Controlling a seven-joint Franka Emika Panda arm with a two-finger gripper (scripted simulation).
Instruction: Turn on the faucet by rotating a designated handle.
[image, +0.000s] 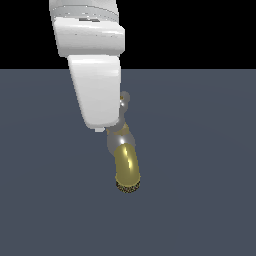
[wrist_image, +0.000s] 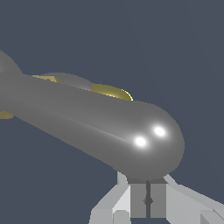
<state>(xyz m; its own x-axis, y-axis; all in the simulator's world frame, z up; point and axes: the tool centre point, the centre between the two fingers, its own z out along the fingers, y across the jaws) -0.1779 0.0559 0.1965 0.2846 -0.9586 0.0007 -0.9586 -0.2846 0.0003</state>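
The faucet (image: 124, 150) stands mid-scene on the dark blue-grey tabletop (image: 200, 175), its brass-gold spout (image: 127, 167) curving down to a dark mesh tip. The white arm (image: 95, 75) covers most of the silver handle (wrist_image: 100, 122). In the wrist view one round-ended handle arm lies just beside the gripper (wrist_image: 148, 201), whose fingers (wrist_image: 138, 199) appear pressed together, holding nothing.

The faucet (image: 126, 155) stands on the floor (image: 200, 165) near the middle of the exterior view, its spout (image: 127, 167) reaching toward the near side, the handle (image: 123, 102) on top, the arm (image: 95, 75) covering the handle's left part.
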